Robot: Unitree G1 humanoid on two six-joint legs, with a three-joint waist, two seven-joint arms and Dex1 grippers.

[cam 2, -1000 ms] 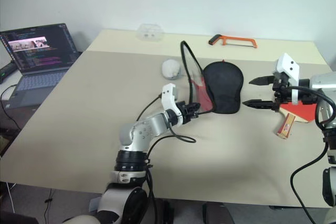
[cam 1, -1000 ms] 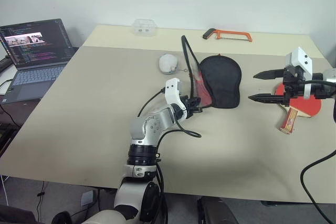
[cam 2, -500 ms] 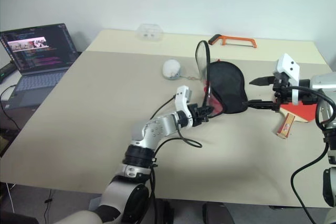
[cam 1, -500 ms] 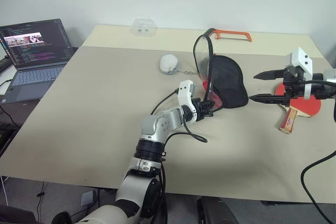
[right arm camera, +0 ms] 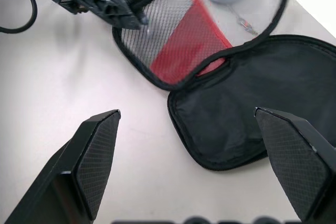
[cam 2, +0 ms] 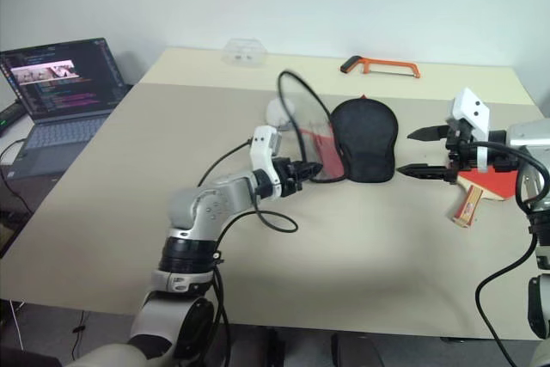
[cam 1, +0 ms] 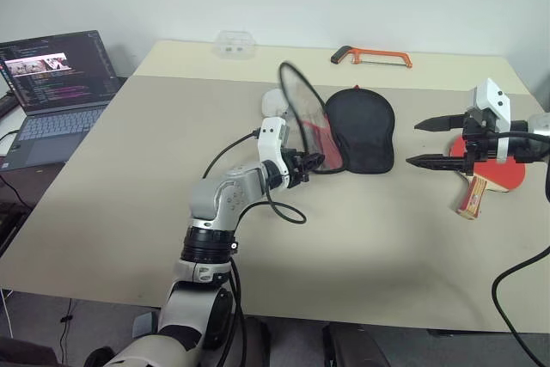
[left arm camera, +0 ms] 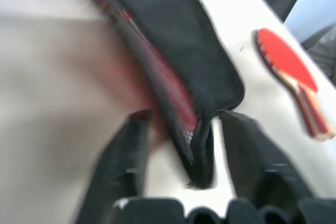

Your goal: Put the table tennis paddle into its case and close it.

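Left hand point(cam 1: 311, 162): nearest of the working parts, at the narrow handle end of the case point(cam 1: 359, 130). In its wrist view the black fingers point(left arm camera: 127, 150) stand spread on either side of the flap's edge, not pinching it; I judge the flap is loose or only leaning on them.

Case: lies unzipped in the middle of the tabletop point(cam 1: 155, 178). The black half lies flat with its lining up; the red-and-mesh flap point(cam 1: 302, 116) stands tilted up on the left hand's side, hinged along its long side. Opened, then, but empty.

Right hand point(cam 1: 427, 142): hovers above the tabletop just beside the case, on its right, fingers spread as wide as they go and holding nothing.

Table tennis paddle point(cam 1: 494, 174): lies flat on the tabletop just beyond the right hand, red face up, wooden handle towards the near edge. It is outside the case and apart from it, untouched.

Done so far: the case is open.

Left to do: pick up the paddle, slide it onto the black half, fold the flap down, run the zip round. I would say well under halfway.

Farther back: a small white round object point(cam 1: 273, 100) beside the flap, an orange-framed hacksaw point(cam 1: 371, 57) at the far edge.
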